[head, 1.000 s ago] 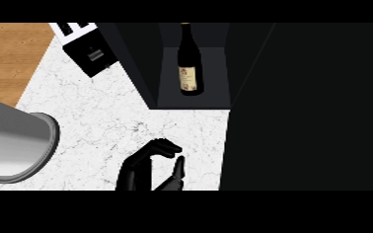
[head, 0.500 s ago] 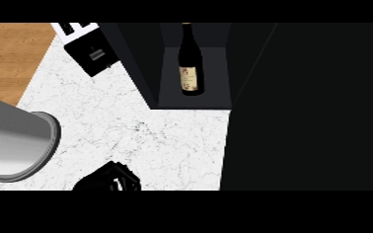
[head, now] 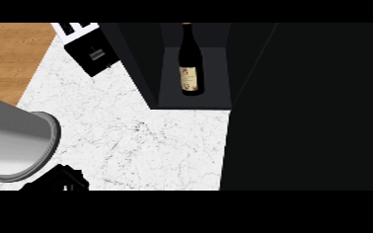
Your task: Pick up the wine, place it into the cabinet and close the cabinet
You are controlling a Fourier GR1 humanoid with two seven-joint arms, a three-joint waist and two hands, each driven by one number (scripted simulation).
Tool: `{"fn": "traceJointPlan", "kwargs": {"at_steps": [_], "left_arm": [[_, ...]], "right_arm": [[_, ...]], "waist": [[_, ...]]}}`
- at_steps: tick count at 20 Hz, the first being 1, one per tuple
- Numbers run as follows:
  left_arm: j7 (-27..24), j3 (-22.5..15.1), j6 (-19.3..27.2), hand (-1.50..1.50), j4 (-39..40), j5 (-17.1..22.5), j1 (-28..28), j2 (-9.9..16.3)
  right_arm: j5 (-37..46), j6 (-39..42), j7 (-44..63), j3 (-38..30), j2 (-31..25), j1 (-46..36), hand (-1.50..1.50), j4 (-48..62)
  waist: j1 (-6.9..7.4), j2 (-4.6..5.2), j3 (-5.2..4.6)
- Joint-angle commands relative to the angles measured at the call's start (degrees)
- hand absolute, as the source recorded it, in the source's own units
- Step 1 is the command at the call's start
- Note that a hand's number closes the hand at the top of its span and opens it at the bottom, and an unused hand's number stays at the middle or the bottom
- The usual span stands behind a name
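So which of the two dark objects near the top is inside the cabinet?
The wine bottle with the pale label; the black boxy item sits outside the cabinet, left of it on the white counter.
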Motion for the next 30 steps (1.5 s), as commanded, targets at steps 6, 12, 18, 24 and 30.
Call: {"fn": "traceJointPlan", "kwargs": {"at_steps": [6,12,18,24,30], "left_arm": [[-2.73,9.64,-8.92,1.5,-0.57,6.15,7.51,7.27],[-3.42,14.97,-15.34,1.5,1.6,10.1,9.9,10.49],[-2.49,17.8,-18.44,1.5,2.84,12.9,10.87,11.56],[-2.59,19.12,-21.0,1.5,4.28,13.44,10.0,12.33],[-3.33,20.12,-23.49,1.5,4.62,13.6,11.61,13.35]], "right_arm": [[10.71,-1.06,6.13,18.61,4.73,-4.14,1.5,-11.79],[19.03,-5.18,10.45,30.74,12.31,-9.44,1.5,-8.3],[28.4,-14.46,10.92,42.69,15.28,-15.87,1.5,-3.79],[28.17,-20.99,9.38,44.94,15.24,-20.0,1.5,2.41],[29.36,-22.51,8.69,45.14,15.12,-23.01,1.5,3.54]], "waist": [[0.47,-0.69,-0.16],[0.39,-1.13,-0.29],[0.05,-0.84,-0.23],[0.66,-0.56,-0.42],[2.13,-0.69,-0.48]]}}
